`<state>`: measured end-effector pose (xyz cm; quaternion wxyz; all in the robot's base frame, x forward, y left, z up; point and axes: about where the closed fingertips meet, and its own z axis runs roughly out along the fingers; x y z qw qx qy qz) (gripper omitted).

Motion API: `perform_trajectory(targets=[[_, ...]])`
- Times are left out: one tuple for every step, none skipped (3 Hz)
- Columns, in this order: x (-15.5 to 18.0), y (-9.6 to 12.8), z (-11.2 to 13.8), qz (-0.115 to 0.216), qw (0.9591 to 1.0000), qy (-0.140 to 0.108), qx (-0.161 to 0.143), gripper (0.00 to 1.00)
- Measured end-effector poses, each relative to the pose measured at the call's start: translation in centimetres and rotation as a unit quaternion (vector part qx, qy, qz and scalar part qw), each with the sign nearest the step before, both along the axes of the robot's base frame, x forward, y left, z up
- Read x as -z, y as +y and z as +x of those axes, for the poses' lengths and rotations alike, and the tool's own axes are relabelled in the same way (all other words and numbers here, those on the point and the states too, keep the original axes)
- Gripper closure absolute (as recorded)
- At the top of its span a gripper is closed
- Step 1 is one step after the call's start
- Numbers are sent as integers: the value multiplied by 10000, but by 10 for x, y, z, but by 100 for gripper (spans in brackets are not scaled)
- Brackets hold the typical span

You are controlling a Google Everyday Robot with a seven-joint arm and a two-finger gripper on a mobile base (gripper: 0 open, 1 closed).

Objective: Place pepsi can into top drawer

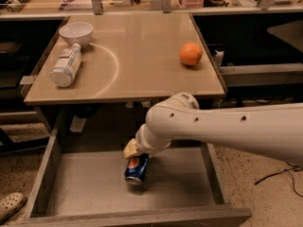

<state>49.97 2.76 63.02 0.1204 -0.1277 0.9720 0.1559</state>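
— Tool [134, 151] position?

— Down inside the open drawer [85, 186], just below the front edge of the table [142, 60], at the end of a thick white arm [227, 129] reaching in from the right. Touching the upper end of the can [137, 170].

— Wide, narrow, or holding?

— Cannot tell; mostly hidden behind the arm.

— And the can itself?

— In the drawer, near the middle of the pale bottom, lying tilted. Silver end towards the drawer front, round logo facing up.

— Anything on the table?

— An orange [190, 54] near the right edge. On the left, a white bottle [66, 66] lying on its side, cap end just beside a white bowl [75, 32] towards the back corner.
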Motion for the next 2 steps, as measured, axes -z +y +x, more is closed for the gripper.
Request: perform_trajectory(targets=[[0,0,0,0,10000,0,-1,0],[0,0,0,0,10000,0,-1,0]])
